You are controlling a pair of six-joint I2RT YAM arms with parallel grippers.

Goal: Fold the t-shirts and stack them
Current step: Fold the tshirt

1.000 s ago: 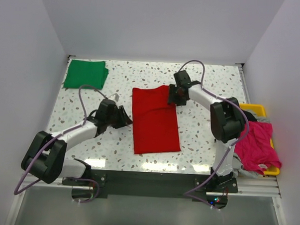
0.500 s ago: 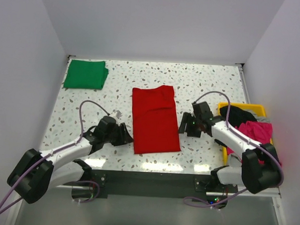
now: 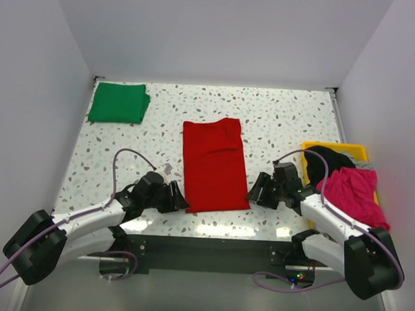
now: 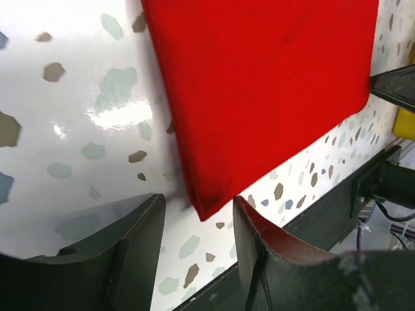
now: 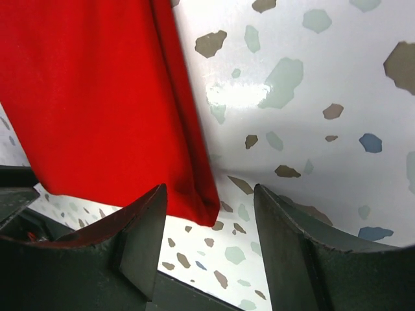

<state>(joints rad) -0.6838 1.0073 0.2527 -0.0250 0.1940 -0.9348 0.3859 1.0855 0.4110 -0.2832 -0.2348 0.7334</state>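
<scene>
While the red t-shirt [image 3: 214, 166] lies folded in a long strip mid-tabletop [image 3: 278, 124], your left end effector [image 4: 198, 214] stands apart with the shirt's near-left corner between its fingers, ungripped. Your right end effector [image 5: 209, 201] gapes wide at the near-right corner, holding nothing. The green t-shirt [image 3: 118, 102] sits folded far left.

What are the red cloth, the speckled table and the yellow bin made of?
The red t-shirt looks like soft matte cloth, perhaps cotton: it lies in folded layers with faint creases. The table top is glossy, white with coloured flecks; lamp glare shows on it, laminate or stone, I cannot tell. The yellow tray seems smooth moulded plastic: even colour, thin rim.
</scene>
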